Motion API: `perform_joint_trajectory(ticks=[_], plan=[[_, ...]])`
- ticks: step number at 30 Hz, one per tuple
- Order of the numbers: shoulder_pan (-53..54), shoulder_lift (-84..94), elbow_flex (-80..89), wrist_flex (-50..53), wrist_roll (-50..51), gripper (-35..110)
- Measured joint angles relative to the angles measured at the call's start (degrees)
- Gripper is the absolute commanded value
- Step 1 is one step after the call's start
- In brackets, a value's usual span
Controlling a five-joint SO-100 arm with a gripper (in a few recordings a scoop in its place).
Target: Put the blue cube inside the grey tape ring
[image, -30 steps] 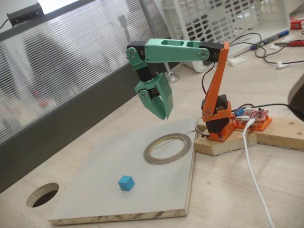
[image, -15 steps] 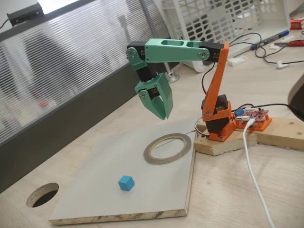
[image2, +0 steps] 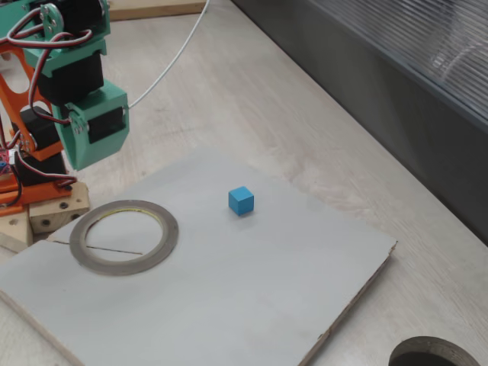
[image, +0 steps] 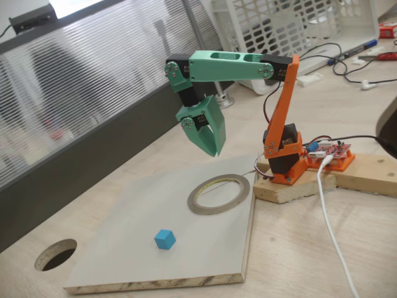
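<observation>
Cube: a small sky-blue matte cube is seen lying on a pale grey flat board, towards the board's near edge in one fixed view; nothing touches it. In the other fixed view the cube is found near the board's middle.
Ring: a thin flat grey tape ring with a yellowish inner rim is laid flat on the same board, well apart from the cube, near the board corner closest to the arm's base. Its opening is seen bare, with only board inside.
Gripper: the green two-finger gripper is held at table level, pointed down, just past the board's far edge beside the ring; its fingers are drawn together to a point and nothing is held. Its green block is seen beside the ring.
Arm: a green upper link is carried on an orange post, fixed to a wooden block.
Table: a round dark hole is cut in the wooden tabletop beside the board.
</observation>
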Motion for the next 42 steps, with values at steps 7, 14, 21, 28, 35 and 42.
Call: perform_joint_trajectory(ticks=[7, 14, 21, 28, 35, 42], plan=[[0.0, 0.0, 0.0, 0.0, 0.0, 6], [-0.26, 0.0, 0.0, 0.0, 0.0, 6], [-1.93, -1.49, 0.0, 0.0, 0.0, 6], [-29.18, -1.49, 0.0, 0.0, 0.0, 6], [-43.15, -2.46, 0.0, 0.0, 0.0, 6], [-44.3, -6.24, -0.26, 0.0, 0.0, 6]])
